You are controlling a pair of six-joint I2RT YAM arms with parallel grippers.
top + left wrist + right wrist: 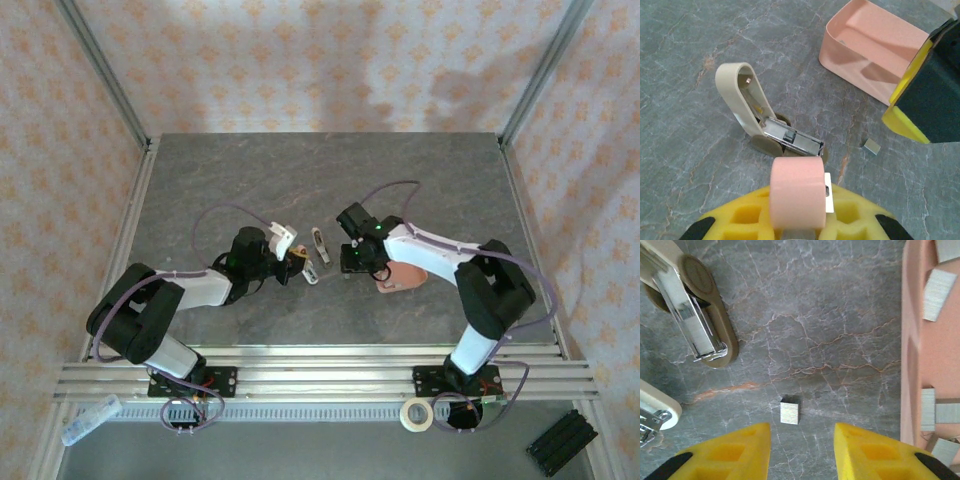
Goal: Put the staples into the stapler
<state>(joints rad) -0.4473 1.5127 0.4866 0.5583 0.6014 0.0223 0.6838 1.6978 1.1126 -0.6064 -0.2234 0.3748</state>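
on table (830,315), staple strip (790,410) before parted right tool (801,432)

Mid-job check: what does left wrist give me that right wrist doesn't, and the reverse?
Left wrist, not right: the left jaws clamped on a pink stapler. Right wrist, not left: staple strips lying inside the tray. Both: the loose strip on the table, the opened beige stapler, the tray.

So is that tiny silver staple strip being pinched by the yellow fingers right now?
No, the staple strip lies loose on the grey table, just ahead of the gap between the yellow fingers, touching neither.
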